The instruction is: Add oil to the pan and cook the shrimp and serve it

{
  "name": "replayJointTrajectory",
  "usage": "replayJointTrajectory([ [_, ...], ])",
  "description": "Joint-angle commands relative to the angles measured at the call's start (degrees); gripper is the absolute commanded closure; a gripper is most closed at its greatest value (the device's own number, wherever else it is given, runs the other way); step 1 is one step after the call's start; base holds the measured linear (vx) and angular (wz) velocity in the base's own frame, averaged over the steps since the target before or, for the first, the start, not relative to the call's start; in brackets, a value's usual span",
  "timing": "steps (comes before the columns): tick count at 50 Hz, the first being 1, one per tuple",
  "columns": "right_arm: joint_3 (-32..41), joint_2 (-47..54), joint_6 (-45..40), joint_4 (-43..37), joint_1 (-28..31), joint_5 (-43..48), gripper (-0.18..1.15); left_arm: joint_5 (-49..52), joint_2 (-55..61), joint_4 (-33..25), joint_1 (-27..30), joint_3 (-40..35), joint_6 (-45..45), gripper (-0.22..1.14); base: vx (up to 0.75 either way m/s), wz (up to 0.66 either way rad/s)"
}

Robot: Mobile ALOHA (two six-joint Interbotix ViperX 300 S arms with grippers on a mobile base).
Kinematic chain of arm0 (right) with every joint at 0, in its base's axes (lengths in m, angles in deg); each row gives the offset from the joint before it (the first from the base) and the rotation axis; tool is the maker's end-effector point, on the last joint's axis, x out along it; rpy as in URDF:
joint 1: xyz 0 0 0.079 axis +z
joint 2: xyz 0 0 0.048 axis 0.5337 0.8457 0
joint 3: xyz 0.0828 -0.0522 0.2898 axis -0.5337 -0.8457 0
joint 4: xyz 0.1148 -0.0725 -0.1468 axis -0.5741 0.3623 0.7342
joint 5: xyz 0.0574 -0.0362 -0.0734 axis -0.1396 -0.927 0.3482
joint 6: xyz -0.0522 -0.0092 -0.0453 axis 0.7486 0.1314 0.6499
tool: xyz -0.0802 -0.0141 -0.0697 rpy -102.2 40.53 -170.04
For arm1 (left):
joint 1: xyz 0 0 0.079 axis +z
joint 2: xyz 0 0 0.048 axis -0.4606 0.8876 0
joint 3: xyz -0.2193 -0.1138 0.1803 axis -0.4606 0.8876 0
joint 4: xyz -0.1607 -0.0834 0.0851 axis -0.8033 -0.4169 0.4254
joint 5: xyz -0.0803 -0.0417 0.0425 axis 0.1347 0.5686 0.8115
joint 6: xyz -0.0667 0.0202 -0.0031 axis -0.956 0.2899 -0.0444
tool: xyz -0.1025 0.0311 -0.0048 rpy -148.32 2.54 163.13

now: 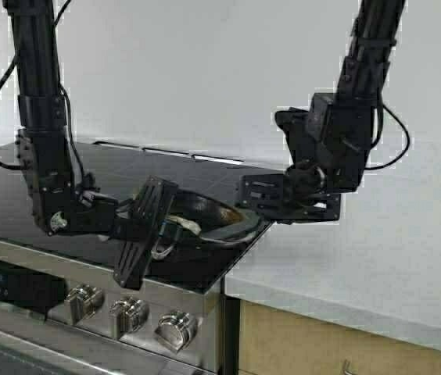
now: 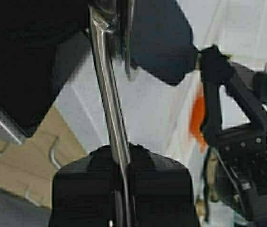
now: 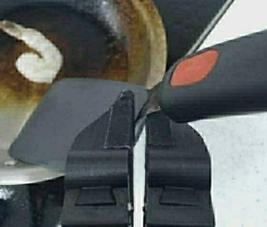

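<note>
On the black glass stovetop (image 1: 127,176), the left gripper (image 1: 144,234) clamped the stained steel pan's (image 1: 205,212) handle — the right gripper (image 3: 138,137) pinched a grey spatula (image 3: 72,123) beside the pale curled shrimp (image 3: 34,56).

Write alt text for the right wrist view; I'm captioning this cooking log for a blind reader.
The right pincer, shut on a spatula with a grey blade and a dark handle bearing an orange spot, holds the blade over the rim of the brown-stained pan. One pale curled shrimp lies inside the pan. A speckled white counter shows beside it.

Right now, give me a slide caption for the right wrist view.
Right gripper shut on spatula, its blade over the pan beside the shrimp.
</note>
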Motion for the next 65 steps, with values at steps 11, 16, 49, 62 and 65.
replayJointTrajectory([
  [11, 1.1, -6.9, 0.5, -2.1, -0.4, -0.2, 0.87, 0.8, -4.3, 0.4, 0.5, 0.5, 3.1, 0.89, 0.00, 0.00],
  [16, 2.4, -7.9, 0.5, -2.2, -1.6, -1.1, 0.87, 1.1, -4.4, 0.4, 0.5, 0.8, 3.6, 0.89, 0.00, 0.00],
  [49, 10.5, 0.9, 0.5, -1.7, -6.9, -5.4, 0.87, 5.6, -6.6, 3.6, 0.5, 1.5, 4.8, 0.89, 0.00, 0.00],
  [62, 10.5, 3.6, -0.2, -1.7, -6.8, -5.6, 0.87, 7.2, -6.5, 5.0, 0.5, 1.1, 4.7, 0.89, 0.00, 0.00],
  [65, 10.6, 4.2, -1.0, -1.8, -6.8, -5.4, 0.87, 7.5, -6.6, 5.4, 0.5, 1.1, 4.7, 0.89, 0.00, 0.00],
])
